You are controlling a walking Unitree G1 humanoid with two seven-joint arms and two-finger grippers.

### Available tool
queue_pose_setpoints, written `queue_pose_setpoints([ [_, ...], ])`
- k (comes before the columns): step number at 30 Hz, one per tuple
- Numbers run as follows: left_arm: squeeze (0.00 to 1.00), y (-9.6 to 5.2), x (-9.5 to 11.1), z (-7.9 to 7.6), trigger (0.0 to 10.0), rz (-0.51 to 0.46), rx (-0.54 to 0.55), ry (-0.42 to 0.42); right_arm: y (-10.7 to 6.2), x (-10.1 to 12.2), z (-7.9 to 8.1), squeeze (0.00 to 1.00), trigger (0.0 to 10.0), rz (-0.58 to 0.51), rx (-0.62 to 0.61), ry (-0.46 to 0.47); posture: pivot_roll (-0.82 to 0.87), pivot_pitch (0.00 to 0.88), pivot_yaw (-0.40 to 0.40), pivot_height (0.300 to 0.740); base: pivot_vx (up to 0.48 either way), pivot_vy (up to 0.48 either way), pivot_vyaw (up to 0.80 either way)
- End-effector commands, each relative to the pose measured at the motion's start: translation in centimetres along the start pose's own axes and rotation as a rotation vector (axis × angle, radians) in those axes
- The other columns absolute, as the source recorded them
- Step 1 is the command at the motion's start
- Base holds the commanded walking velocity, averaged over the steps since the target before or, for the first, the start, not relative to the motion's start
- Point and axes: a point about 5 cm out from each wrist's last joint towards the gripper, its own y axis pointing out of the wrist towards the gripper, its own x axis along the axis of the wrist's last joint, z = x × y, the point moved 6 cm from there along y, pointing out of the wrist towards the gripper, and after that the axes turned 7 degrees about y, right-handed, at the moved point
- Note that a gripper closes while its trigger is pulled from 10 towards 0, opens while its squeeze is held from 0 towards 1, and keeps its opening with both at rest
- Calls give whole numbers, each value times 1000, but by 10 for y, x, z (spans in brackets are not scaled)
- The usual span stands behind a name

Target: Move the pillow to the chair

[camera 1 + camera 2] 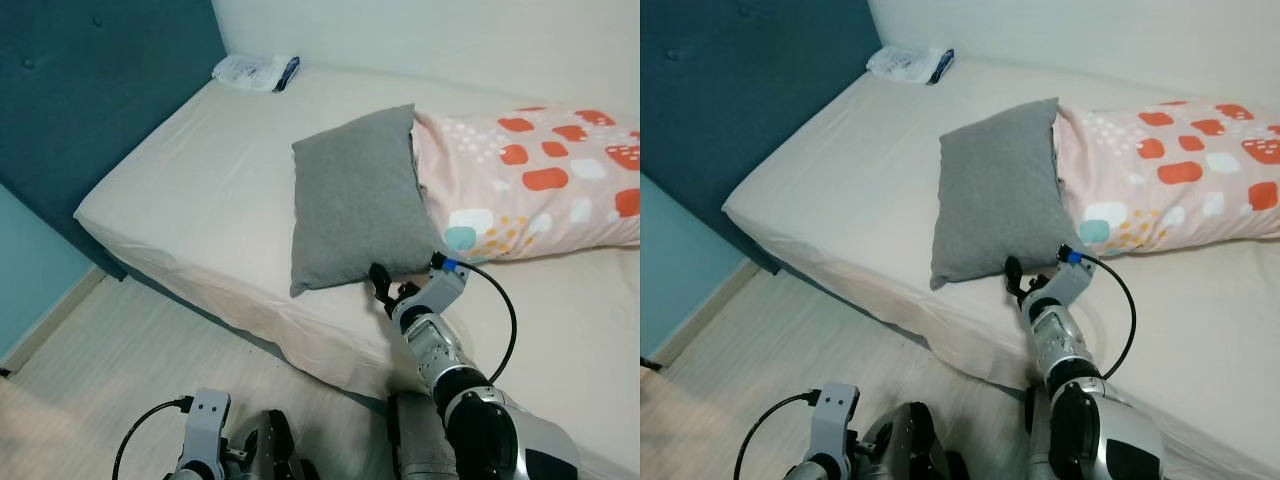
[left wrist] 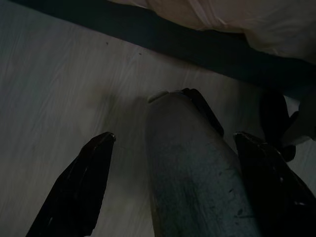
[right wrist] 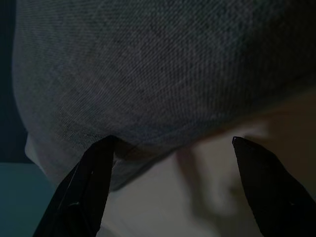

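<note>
A grey pillow (image 1: 355, 200) lies on the bed (image 1: 200, 190), leaning against a pink patterned pillow (image 1: 540, 180). My right gripper (image 1: 392, 285) reaches over the bed's front edge to the grey pillow's near edge. Its fingers are open, and in the right wrist view the grey pillow (image 3: 158, 69) sits just ahead of the fingertips (image 3: 106, 145), one tip touching the fabric. Down by the floor my left gripper (image 2: 173, 140) hangs open with the robot's own leg between its fingers.
A teal headboard (image 1: 90, 90) stands at the left of the bed. A white plastic packet (image 1: 255, 72) lies at the bed's far corner. Pale wood floor (image 1: 130, 360) runs along the bed's near side, with a light blue wall (image 1: 30, 270) at left.
</note>
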Motion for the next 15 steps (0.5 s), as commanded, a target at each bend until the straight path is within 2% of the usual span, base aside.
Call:
queue_pose_setpoints([
  [1, 0, -30, -78, -29, 10000, 249, -57, -94, 0, -1, 2, 0, 10000, 7, 8, -1, 96, 382, 108, 621, 0, 0, 0],
  [5, 0, -22, -64, -31, 10000, 195, -52, -117, 4, 23, 8, 0, 10000, -55, 45, -5, 96, 417, 104, 596, 0, 0, 0],
  [6, 0, -22, -64, -31, 10000, 195, -52, -117, 4, 23, 8, 0, 10000, -55, 45, -5, 96, 417, 104, 596, 0, 0, 0],
  [7, 0, -20, -60, -34, 10000, 178, -59, -117, 5, 36, 8, 0, 10000, -93, 49, 3, 93, 438, 103, 586, 0, 0, 0],
  [10, 0, -20, -59, -35, 10000, 173, -63, -116, 5, 41, 8, 0, 10000, -109, 54, 13, 93, 442, 102, 581, 0, 0, 0],
  [11, 0, -20, -59, -38, 10000, 167, -74, -112, 5, 57, 10, 0, 10000, -159, 71, 33, 98, 453, 104, 581, 0, 0, 0],
  [15, 0, -23, -63, -41, 10000, 168, -80, -111, 4, 70, 13, 0, 10000, -203, 101, 56, 103, 467, 110, 581, 0, 0, 0],
])
